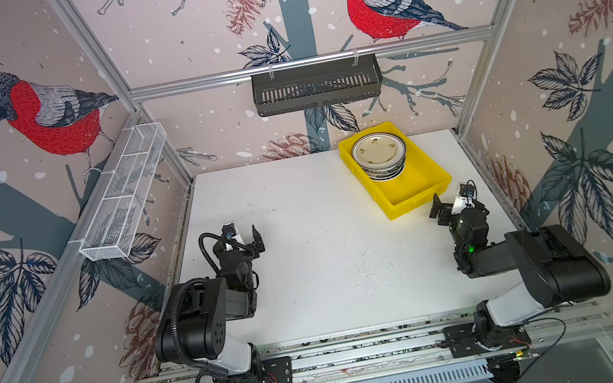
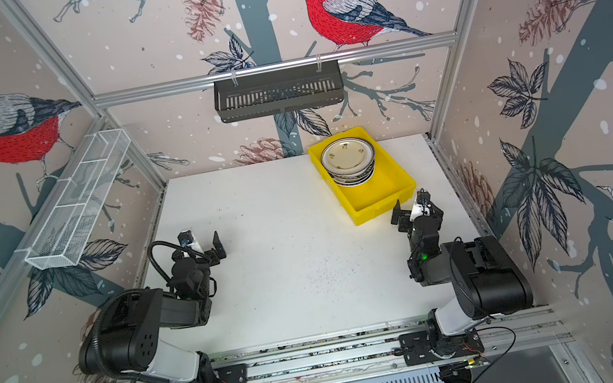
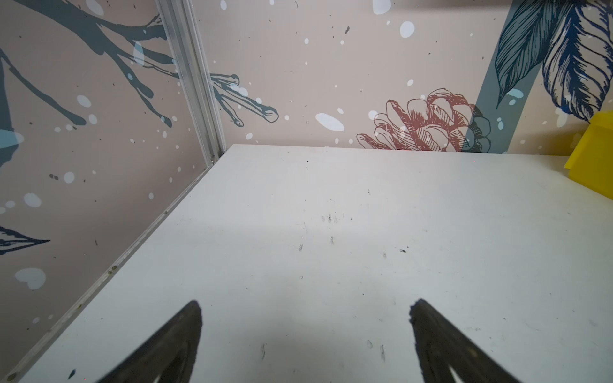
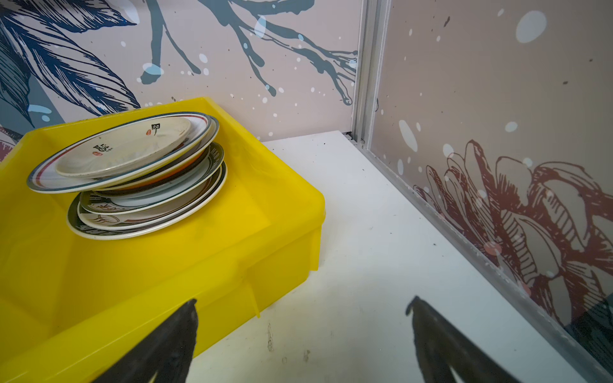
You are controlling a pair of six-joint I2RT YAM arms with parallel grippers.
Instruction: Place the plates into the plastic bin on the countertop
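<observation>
Several plates (image 1: 378,153) (image 2: 347,158) lie in an uneven stack at the far end of the yellow plastic bin (image 1: 420,199) (image 2: 383,205), at the back right of the white countertop (image 1: 305,243) (image 2: 284,246). The top plate (image 4: 126,149) is cream with small motifs and sits tilted. My right gripper (image 1: 450,202) (image 4: 303,300) is open and empty, just off the near corner of the bin (image 4: 232,265). Over bare countertop (image 3: 331,232) at the left, my left gripper (image 1: 243,236) (image 3: 306,302) is open and empty. The bin's corner (image 3: 593,156) shows in the left wrist view.
A black slatted basket (image 1: 316,85) hangs on the back rail. A white wire mesh basket (image 1: 124,193) hangs on the left wall. Patterned walls and aluminium posts (image 4: 365,83) close in the countertop on three sides. Both arm bases stand on the front rail (image 1: 365,353).
</observation>
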